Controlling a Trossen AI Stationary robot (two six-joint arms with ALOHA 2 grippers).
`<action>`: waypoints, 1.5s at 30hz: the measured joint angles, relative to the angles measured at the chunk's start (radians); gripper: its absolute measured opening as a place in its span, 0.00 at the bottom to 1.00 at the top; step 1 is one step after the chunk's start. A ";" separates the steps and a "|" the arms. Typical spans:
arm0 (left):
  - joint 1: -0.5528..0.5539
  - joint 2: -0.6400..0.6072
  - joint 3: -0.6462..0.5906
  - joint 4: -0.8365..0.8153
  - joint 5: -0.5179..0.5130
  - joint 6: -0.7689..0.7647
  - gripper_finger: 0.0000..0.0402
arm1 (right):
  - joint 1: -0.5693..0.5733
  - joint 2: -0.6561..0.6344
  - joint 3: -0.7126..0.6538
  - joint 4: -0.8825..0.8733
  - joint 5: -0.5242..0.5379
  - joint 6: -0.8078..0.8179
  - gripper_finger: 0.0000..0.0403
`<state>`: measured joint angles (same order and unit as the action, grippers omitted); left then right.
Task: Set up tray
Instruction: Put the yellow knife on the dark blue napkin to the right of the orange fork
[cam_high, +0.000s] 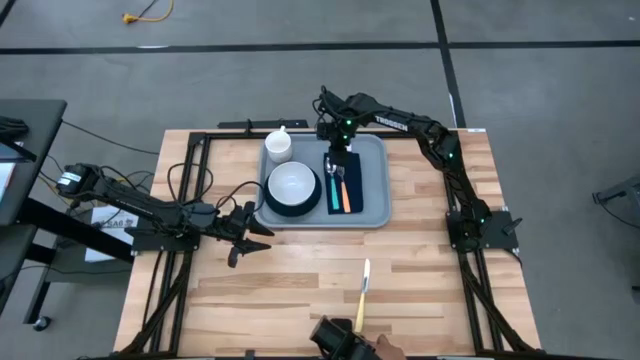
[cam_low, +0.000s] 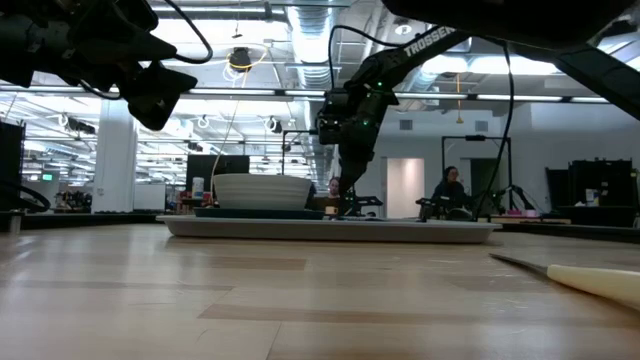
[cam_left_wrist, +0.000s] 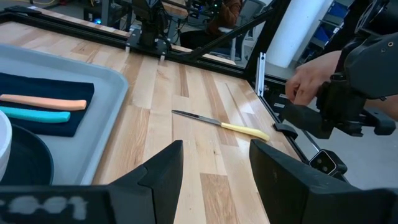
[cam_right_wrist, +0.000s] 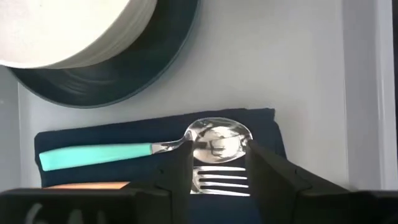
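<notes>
Two tools lie on the tray (cam_high: 377, 190); the knife (cam_high: 362, 291) waits outside. Both grippers (cam_high: 338, 160) (cam_high: 252, 234) are spread.

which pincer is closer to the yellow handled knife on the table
Left. The left pincer hovers open beside the tray's left edge, with the knife ahead of it across bare wood. The right pincer is over the tray's far end, above the spoon.
</notes>
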<state>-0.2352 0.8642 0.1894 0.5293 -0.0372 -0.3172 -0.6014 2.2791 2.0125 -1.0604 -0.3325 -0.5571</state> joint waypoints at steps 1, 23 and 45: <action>0.000 0.000 0.000 0.000 0.000 0.000 0.43 | 0.000 0.000 0.000 0.000 0.002 0.000 0.35; 0.000 0.000 0.000 -0.029 0.007 0.007 0.43 | 0.083 -0.104 -0.001 -0.366 0.017 0.256 0.28; 0.000 -0.077 0.000 -0.065 0.138 0.173 0.43 | 0.814 -0.507 -0.541 0.114 0.314 1.638 0.28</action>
<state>-0.2352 0.7869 0.1894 0.4643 0.1004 -0.1446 0.2129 1.7725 1.4716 -0.9459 -0.0182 1.0808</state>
